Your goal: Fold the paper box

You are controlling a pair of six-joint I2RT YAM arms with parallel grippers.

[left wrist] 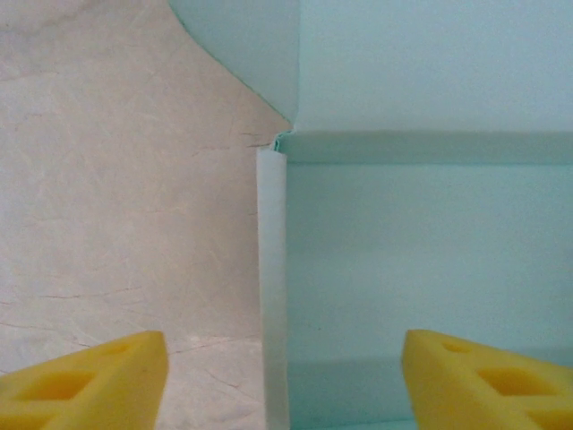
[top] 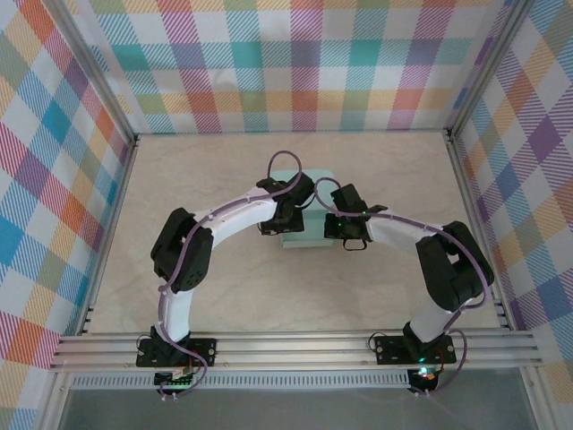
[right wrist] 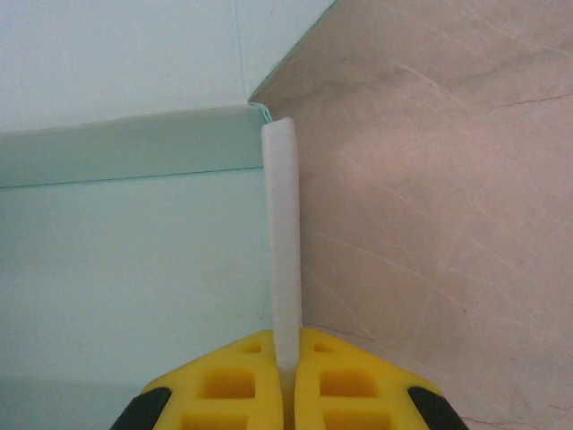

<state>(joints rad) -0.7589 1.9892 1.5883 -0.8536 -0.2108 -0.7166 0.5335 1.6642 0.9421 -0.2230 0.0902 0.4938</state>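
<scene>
Arching in from either side of the beige table (top: 197, 179), the two arms met over the paper box (top: 303, 240), which sat near the middle of the table, its pale mint-teal card partly hidden under the two wrists in the top view. The left gripper (left wrist: 286, 385) stood wide and held nothing: in its wrist view the yellow fingertips (left wrist: 89, 385) showed at the two lower corners, well apart. The left wall (left wrist: 271, 287) of the box rose as a thin whitish edge between them, touching neither. One fingertip hung over the bare table to the left of that wall and the other over the box floor (left wrist: 421, 269) to its right. Beyond the floor a darker band of card ran across, and a paler panel lay above it. A curved flap (left wrist: 242, 54) reached out over the table at the far corner. The right gripper (right wrist: 286, 381) was pinched closed on the box's right wall (right wrist: 284, 251). That thin upright strip of card ran straight down into the narrow seam between the two yellow pads (right wrist: 224, 385). The teal inside of the box lay to its left and the bare table to its right. Around the workspace stood plaid walls (top: 269, 63), and an aluminium rail (top: 295, 345) carried both arm bases at the near edge.
</scene>
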